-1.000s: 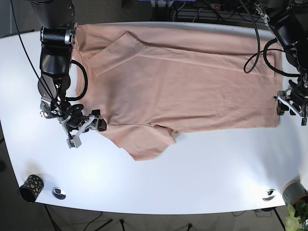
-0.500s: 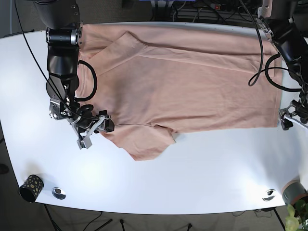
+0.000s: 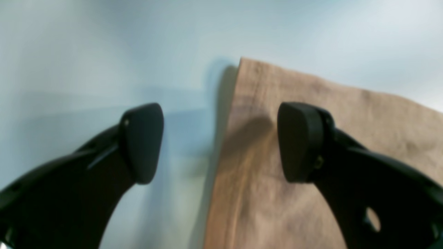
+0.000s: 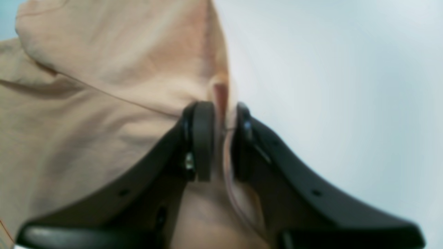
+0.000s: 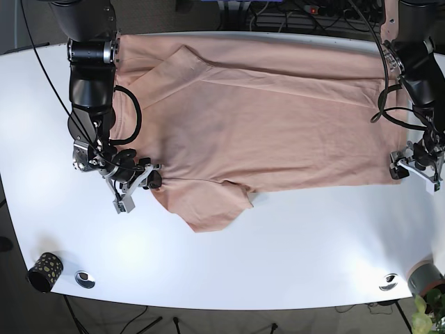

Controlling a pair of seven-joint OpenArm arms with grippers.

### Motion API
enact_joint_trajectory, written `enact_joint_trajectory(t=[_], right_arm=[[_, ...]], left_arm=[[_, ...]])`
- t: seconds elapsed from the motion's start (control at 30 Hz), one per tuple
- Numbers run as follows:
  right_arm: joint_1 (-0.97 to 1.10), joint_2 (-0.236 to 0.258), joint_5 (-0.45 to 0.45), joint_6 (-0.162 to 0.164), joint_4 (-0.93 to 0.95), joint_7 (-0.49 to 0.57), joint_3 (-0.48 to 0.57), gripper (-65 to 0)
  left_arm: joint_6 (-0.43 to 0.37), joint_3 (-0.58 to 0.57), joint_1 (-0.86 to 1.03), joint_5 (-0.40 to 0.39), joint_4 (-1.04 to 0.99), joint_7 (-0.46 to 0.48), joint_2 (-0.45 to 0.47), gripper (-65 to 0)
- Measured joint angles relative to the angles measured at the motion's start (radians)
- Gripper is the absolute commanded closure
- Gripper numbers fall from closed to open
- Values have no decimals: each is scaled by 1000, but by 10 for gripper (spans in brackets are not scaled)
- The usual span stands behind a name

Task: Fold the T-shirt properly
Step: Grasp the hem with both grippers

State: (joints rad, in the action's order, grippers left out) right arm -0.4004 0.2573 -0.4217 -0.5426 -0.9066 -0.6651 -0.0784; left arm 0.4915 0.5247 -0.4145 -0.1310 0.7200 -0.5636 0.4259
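In the base view, the right gripper now sits against the T-shirt near its lower sleeve, about where it was half a second ago. The left gripper has drawn in to the hem corner at the near side. The shirt lies spread flat across the white table, its position unchanged. A dotted cup stands near the table's front corner, and cables hang behind the far edge. Both arms are cut off at the top of the picture.

In the left wrist view, the left gripper is spread wide, holding nothing; one finger hangs over the bare table, the other over the T-shirt, whose straight edge runs between them. The view is soft and blurred.

In the right wrist view, the right gripper is pinched nearly closed on a raised fold of the T-shirt. The table beside it is blurred.
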Motion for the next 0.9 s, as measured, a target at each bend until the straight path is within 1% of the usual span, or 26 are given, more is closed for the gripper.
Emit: enact_joint_trajectory(t=[0.07, 0.23, 0.33, 0.4, 0.5, 0.53, 0.8, 0.9], right_arm=[[0, 0, 0, 0, 0, 0, 0, -94], [0, 0, 0, 0, 0, 0, 0, -94], [0, 0, 0, 0, 0, 0, 0, -94], [0, -1, 0, 0, 0, 0, 0, -92], [0, -2, 0, 0, 0, 0, 0, -87], [0, -3, 0, 0, 0, 0, 0, -87], [0, -2, 0, 0, -2, 0, 0, -84], [14, 0, 5, 2, -44, -14, 0, -36]], left_arm=[[17, -1, -9, -1, -28, 17, 5, -453], [56, -68, -10, -8, -45, 49, 10, -353], [78, -113, -10, -17, -47, 75, 8, -258], [78, -154, -10, -18, -48, 95, 7, -160], [78, -193, -12, -19, -49, 114, 5, -39], [78, -201, -12, -19, -49, 122, 2, -12], [82, -207, -8, -22, -43, 131, -1, -4], [97, -196, 11, -20, 9, 90, -5, -4]])
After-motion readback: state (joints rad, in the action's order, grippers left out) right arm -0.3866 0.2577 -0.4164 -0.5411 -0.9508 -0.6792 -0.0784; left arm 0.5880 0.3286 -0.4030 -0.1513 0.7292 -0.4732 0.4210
